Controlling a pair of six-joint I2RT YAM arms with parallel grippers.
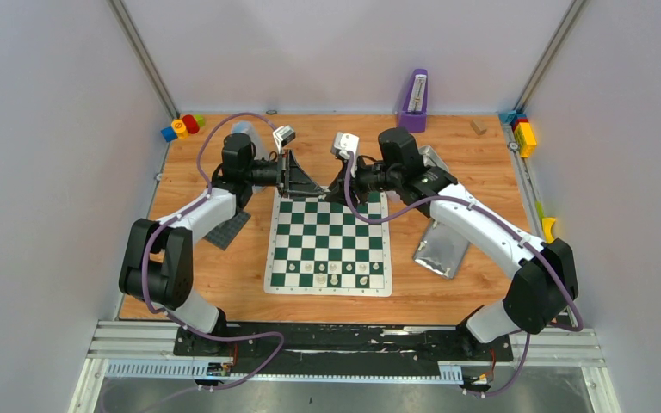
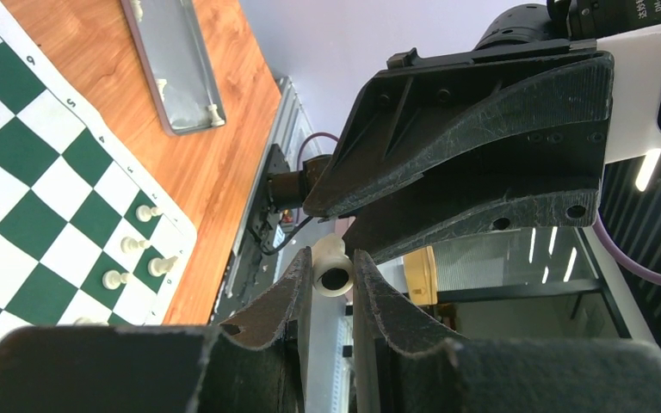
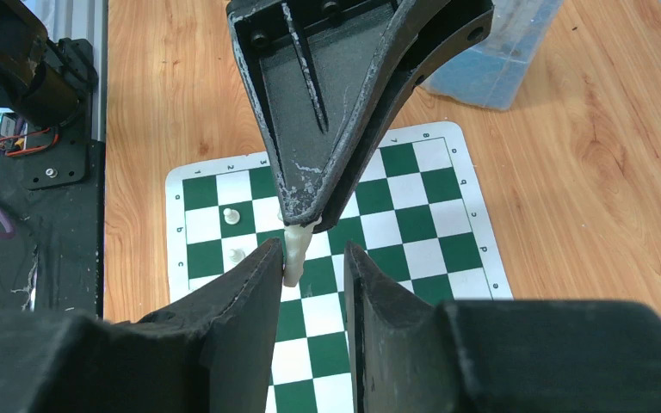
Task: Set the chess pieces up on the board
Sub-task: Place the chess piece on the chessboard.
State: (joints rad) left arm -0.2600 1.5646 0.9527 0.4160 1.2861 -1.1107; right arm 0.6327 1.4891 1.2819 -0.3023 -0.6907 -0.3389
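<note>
The green-and-white board (image 1: 327,241) lies in the middle of the table, with several cream chess pieces (image 1: 334,270) on its two near rows. Both arms meet above the board's far edge. My left gripper (image 2: 331,262) is shut on one cream piece (image 2: 333,268), held in the air with its hollow base towards the camera. In the right wrist view that piece (image 3: 294,256) sticks out from the left gripper's fingertips (image 3: 303,202) into the gap of my right gripper (image 3: 311,249). The right jaws stand apart: the piece touches one finger, with a gap to the other.
A grey tray (image 2: 168,69) holding loose pieces (image 2: 213,112) lies right of the board (image 1: 441,249). A dark grey plate (image 1: 228,231) sits to its left. At the back are a purple metronome (image 1: 413,101), coloured blocks (image 1: 182,126) and a clear box (image 3: 499,52).
</note>
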